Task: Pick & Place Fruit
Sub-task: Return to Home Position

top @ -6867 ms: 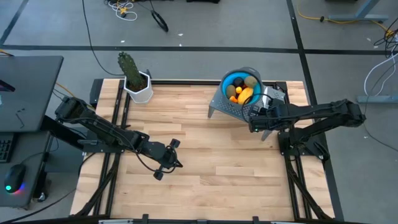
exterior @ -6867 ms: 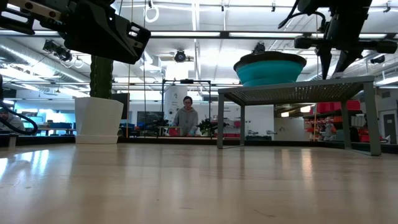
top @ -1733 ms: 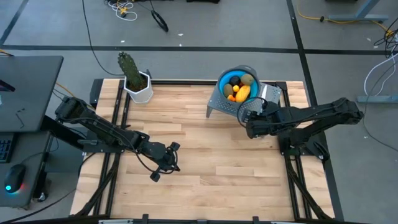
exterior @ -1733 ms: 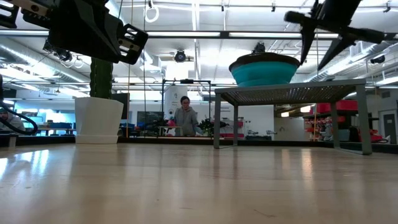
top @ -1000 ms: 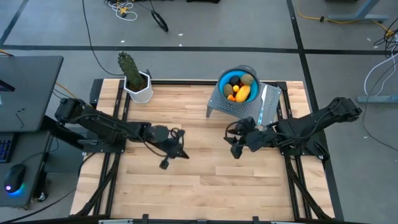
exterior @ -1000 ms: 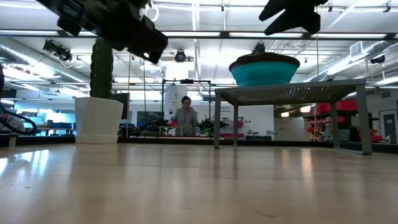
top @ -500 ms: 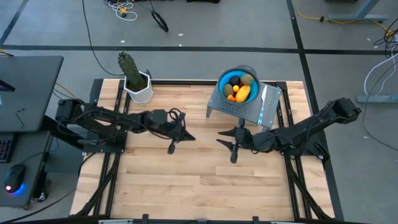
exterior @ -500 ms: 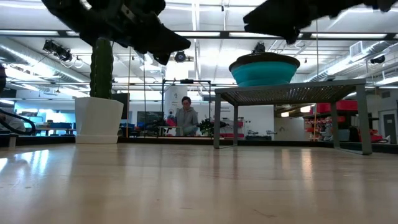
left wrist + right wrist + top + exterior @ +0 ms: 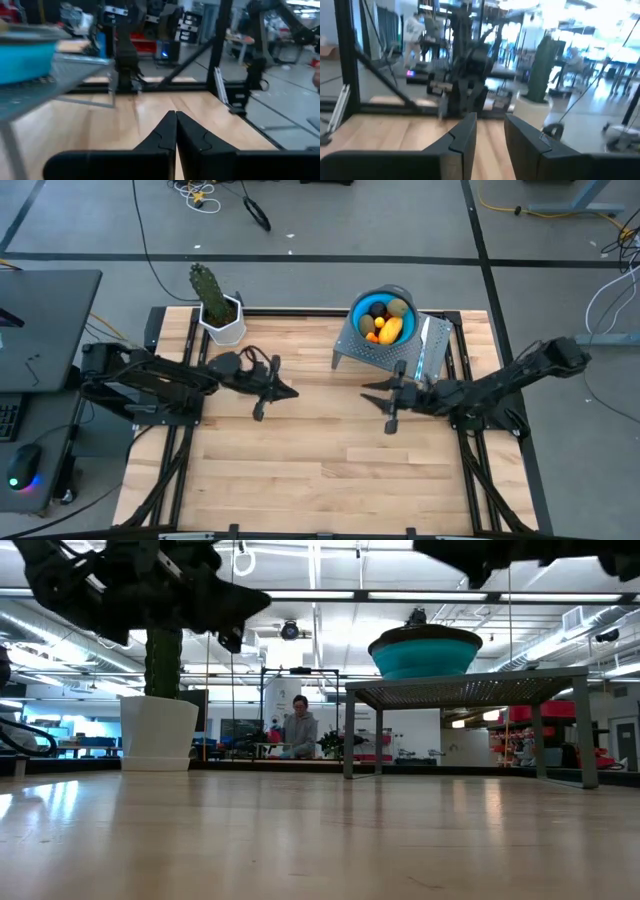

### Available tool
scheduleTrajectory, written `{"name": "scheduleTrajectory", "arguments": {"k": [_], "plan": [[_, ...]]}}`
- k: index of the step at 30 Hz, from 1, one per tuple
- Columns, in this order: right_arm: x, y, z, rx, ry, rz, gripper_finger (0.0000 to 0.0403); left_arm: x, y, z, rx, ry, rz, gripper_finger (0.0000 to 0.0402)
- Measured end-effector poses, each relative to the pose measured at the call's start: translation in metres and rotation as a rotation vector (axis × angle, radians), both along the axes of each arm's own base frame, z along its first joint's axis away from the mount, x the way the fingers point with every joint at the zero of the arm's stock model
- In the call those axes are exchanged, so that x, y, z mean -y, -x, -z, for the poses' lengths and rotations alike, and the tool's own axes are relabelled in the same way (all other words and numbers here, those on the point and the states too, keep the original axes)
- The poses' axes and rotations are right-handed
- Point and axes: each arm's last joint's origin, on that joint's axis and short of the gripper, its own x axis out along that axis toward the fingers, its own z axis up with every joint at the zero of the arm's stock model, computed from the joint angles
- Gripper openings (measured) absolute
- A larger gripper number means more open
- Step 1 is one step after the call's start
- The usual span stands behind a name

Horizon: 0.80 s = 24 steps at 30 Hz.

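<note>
The left gripper hung above the bench with nothing in it. In its own wrist view the left gripper was clenched, the two dark fingers pressed together along their length. The right gripper hung well apart from it, each pointing towards the other across the middle of the bench. The right gripper was released, a clear gap showing between its fingers, and it held nothing.

The fruit lay heaped in a blue strainer bowl on a grey perforated shelf, just beyond the right gripper and farther from the left one. In the heap were a yellow oblong piece, an olive-brown oval, a dark ball and small orange pieces. A slim knife lay on the shelf beside the bowl, on the side nearer the right arm's base.

A green cactus in a white pot stood at the bench's far edge, near the left gripper and behind it. In the low view both grippers were well clear of the bench top, and a person stood far off in the room behind.
</note>
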Motion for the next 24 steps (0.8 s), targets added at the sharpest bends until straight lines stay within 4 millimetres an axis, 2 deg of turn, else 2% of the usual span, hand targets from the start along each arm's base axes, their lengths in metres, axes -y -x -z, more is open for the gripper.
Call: {"name": "scheduleTrajectory", "arguments": {"k": [4, 7, 16, 24], "plan": [[0.008, 0.025, -0.022, 0.022, -0.017, -0.002, 0.0108, 0.001, 0.018, -0.011, 0.056, -0.001, -0.051, 0.0005], [0.013, 0.048, -0.030, -0.008, -0.075, -0.016, 0.0108, 0.004, 0.038, -0.020, 0.092, 0.020, -0.100, 0.0006], [0.024, 0.099, -0.026, -0.164, -0.109, -0.056, 0.0108, 0.029, 0.087, -0.031, 0.144, -0.032, -0.239, 0.0006], [0.037, 0.127, -0.029, -0.081, -0.069, 0.039, 0.0108, 0.037, 0.103, -0.026, 0.052, -0.050, -0.280, 0.0004]]}}
